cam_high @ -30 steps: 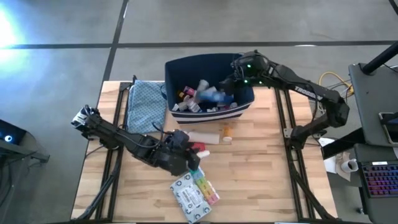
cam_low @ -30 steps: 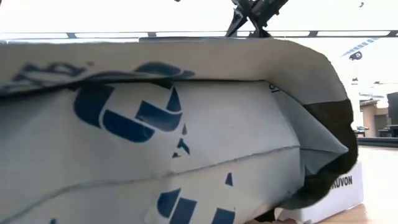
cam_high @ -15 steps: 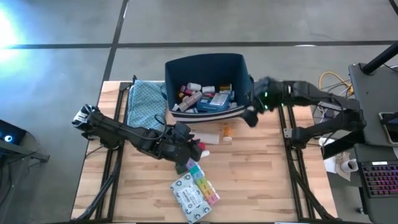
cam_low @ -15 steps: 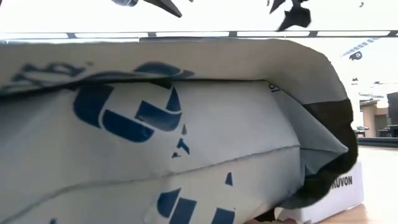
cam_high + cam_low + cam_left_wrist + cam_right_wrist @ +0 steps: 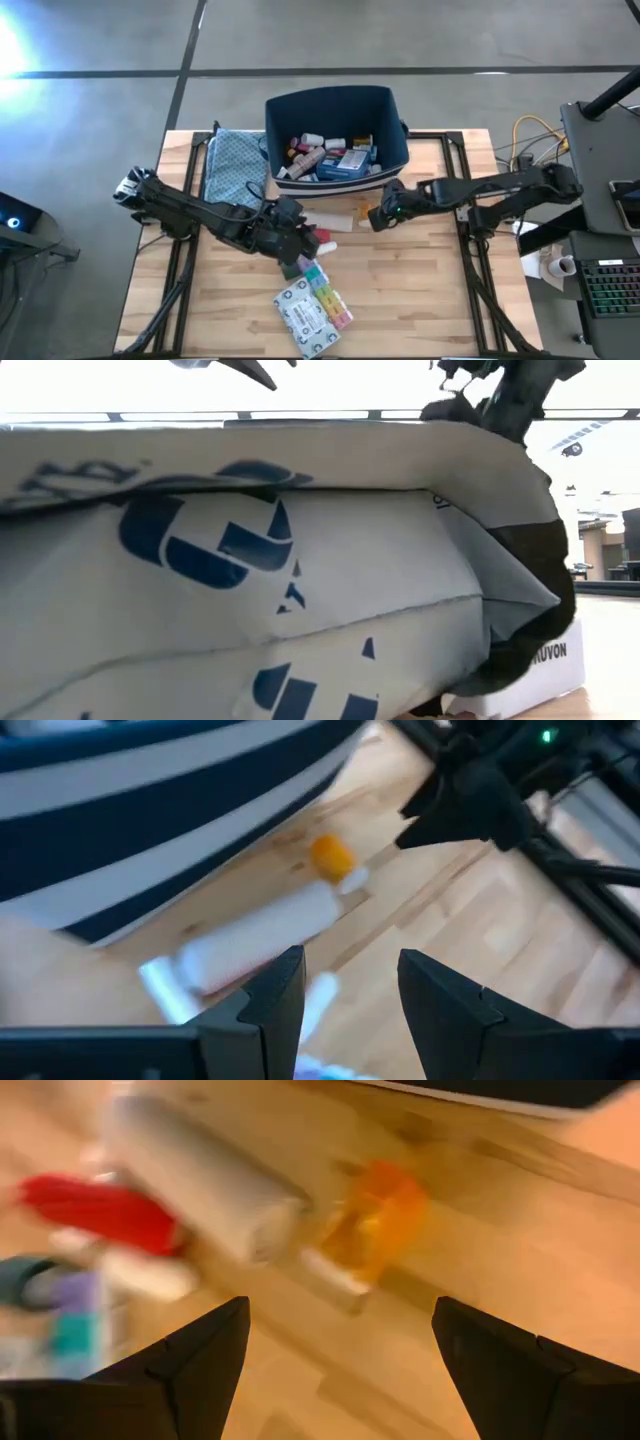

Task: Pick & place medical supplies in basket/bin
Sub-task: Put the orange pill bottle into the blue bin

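Wooden table [image 5: 420, 300]; wrist-only orange bottle [image 5: 378, 1220] detail.

grey concrete floor [image 5: 100, 40] around a wooden table [image 5: 420, 300].

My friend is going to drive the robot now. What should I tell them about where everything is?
Right gripper: open, empty, low over the table next to the small orange pill bottle.
Left gripper: partly closed, by the white tube, with a red-capped item beside it.
Done: many supplies already lie in the navy bin at the table's far edge.
Left: the orange bottle, white tube, red-capped item, multicoloured pill organiser and grey-white flat packet sit on the table.
The blue patterned cloth is beside the bin.
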`<state>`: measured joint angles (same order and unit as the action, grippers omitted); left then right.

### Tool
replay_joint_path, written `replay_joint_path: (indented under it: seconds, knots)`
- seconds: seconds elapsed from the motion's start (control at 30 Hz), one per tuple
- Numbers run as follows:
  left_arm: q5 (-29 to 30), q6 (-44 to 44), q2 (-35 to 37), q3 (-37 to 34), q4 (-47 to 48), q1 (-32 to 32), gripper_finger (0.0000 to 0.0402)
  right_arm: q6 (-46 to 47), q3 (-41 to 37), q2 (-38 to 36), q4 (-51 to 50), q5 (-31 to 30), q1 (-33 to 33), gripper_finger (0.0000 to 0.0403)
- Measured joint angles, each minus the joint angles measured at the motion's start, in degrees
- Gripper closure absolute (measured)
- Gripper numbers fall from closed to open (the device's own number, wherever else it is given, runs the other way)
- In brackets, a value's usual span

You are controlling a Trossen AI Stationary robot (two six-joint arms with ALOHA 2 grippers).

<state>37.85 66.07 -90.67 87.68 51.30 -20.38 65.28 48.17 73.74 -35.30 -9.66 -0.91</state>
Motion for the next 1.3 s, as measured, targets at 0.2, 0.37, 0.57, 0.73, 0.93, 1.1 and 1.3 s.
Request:
replay_joint_path:
  seconds: [0.2, 0.37, 0.57, 0.73, 0.93, 1.1, 1.3]
  knots:
    - [1.5, 0.6, 4.5, -1.3, 9.9, 1.0, 0.0258, 5.7, -1.3, 7.5, 3.4, -2.3, 0.0, 0.0099]
    - [0.7, -4.2, 10.9, -6.2, 10.5, 2.6, 0.0258, 9.5, 2.2, 16.1, 7.7, -2.5, 0.2, 0.0099]
    - [1.0, -5.5, 20.5, -15.4, 10.1, 2.4, 0.0258, 10.4, 9.9, 25.4, 4.8, -3.4, 0.2, 0.0101]
    - [1.2, -5.6, 29.4, -25.0, 5.8, 2.5, 0.0258, 13.0, 15.1, 31.5, -0.6, -4.4, 0.2, 0.0102]
    - [0.6, -5.3, 39.3, -35.0, -4.5, 2.4, 0.0258, 15.0, 19.9, 35.3, -2.9, -6.4, 0.3, 0.0101]
    - [-0.2, -5.5, 44.6, -39.5, -9.2, 2.4, 0.0258, 17.3, 21.4, 34.5, -7.3, -10.6, 0.9, 0.0101]
    - [0.3, -6.6, 45.6, -40.5, -9.4, 2.4, 0.0258, 15.8, 21.0, 34.1, -7.9, -11.3, 2.6, 0.0101]
